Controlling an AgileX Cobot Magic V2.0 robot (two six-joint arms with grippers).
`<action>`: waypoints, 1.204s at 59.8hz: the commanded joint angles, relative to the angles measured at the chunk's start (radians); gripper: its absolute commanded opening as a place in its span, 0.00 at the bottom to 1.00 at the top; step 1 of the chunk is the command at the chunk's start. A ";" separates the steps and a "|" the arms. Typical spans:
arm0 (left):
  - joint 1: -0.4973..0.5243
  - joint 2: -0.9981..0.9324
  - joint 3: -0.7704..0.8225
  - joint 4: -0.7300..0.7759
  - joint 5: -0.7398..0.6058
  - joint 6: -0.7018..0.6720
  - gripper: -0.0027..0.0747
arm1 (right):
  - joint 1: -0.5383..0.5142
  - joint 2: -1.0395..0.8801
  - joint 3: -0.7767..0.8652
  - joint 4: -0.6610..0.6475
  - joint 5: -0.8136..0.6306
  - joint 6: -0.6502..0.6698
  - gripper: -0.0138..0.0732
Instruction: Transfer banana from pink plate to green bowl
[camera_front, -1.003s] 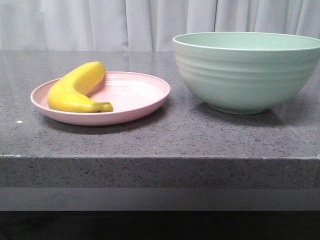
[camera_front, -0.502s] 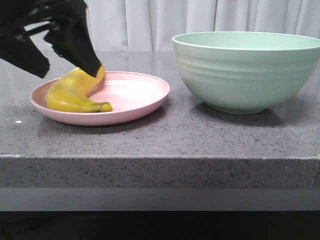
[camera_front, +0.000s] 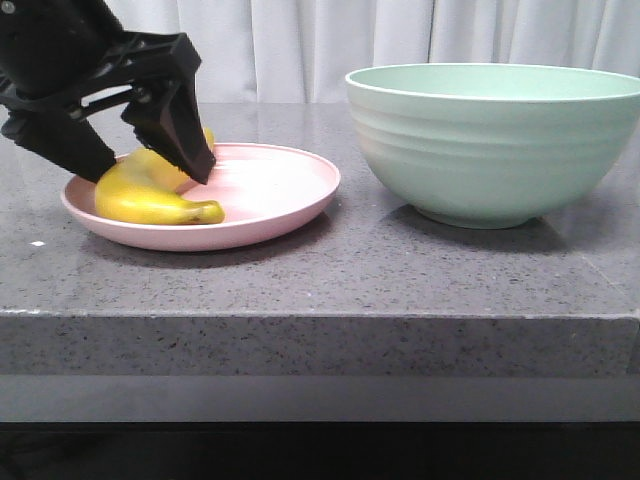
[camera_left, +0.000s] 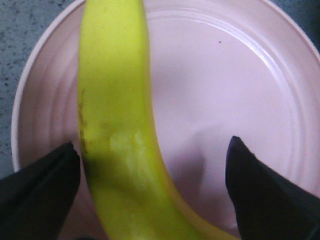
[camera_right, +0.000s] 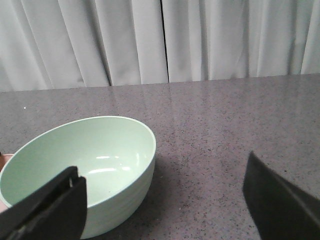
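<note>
Front view: banana (camera_front: 150, 196) lies crosswise, stem apparently toward bowl (camera_front: 490, 140).

1. The green bowl (camera_right: 80, 172) stands upright on the grey speckled table (camera_right: 225, 125); its inside shows nothing in it.
2. The right gripper (camera_right: 165, 200) has its two dark fingers (camera_right: 47, 212) set wide apart, nothing between them.
3. White curtains (camera_right: 150, 40) hang behind the table's far edge.

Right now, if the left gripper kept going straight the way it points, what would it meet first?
Probably the curved bright-yellow banana: it lies between the open fingers of the left gripper, which points down at the round pale-pink plate. The plate comes next.
</note>
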 joint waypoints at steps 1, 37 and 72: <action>0.002 -0.016 -0.033 -0.019 -0.050 -0.011 0.78 | -0.002 0.015 -0.033 -0.008 -0.067 -0.006 0.90; 0.002 0.006 -0.033 -0.019 -0.094 -0.011 0.39 | -0.002 0.015 -0.033 -0.008 -0.067 -0.006 0.90; -0.101 -0.099 -0.243 -0.019 -0.058 0.003 0.24 | 0.005 0.115 -0.062 0.336 0.007 -0.007 0.90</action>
